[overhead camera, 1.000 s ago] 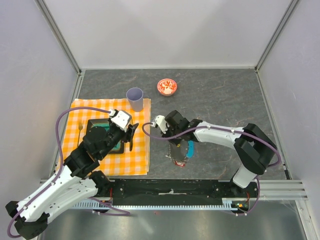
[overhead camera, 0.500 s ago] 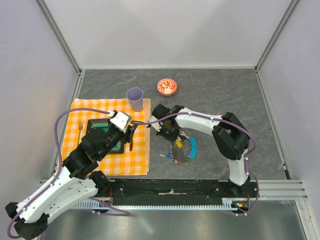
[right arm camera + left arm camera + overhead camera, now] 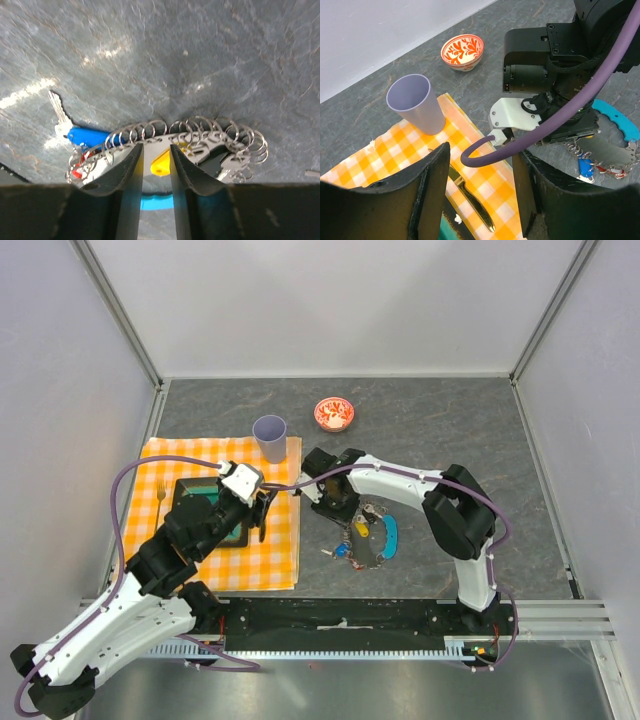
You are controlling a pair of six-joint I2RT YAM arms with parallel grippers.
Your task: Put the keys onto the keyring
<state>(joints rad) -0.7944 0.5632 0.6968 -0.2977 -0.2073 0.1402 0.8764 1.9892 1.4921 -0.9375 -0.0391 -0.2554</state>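
The keyring [image 3: 375,558] lies on the grey table with its light-blue crescent [image 3: 390,535] on the right. The keys [image 3: 352,540] are spread around it. My right gripper [image 3: 340,512] is at its upper-left edge. In the right wrist view the jaws [image 3: 156,146] stand a narrow gap apart over the keyring's arc [image 3: 200,141]. The yellow tag [image 3: 161,162] shows through the gap. The blue-tagged key [image 3: 82,136] lies to the left, and the red tag [image 3: 75,172] and black tag [image 3: 220,167] flank the fingers. My left gripper [image 3: 263,508] [image 3: 481,150] is open and empty above the checked cloth.
A lilac cup [image 3: 270,435] stands at the far corner of the orange checked cloth [image 3: 200,565]. A red patterned bowl [image 3: 334,413] sits behind. A table knife [image 3: 470,197] lies under the left jaws beside a dark tray [image 3: 195,495]. A fork [image 3: 160,500] lies on the cloth's left side.
The right arm's elbow swung left and forward. The keyring went from a narrow upright bunch to lying spread flat, the crescent shifting slightly right. The left arm has not moved.
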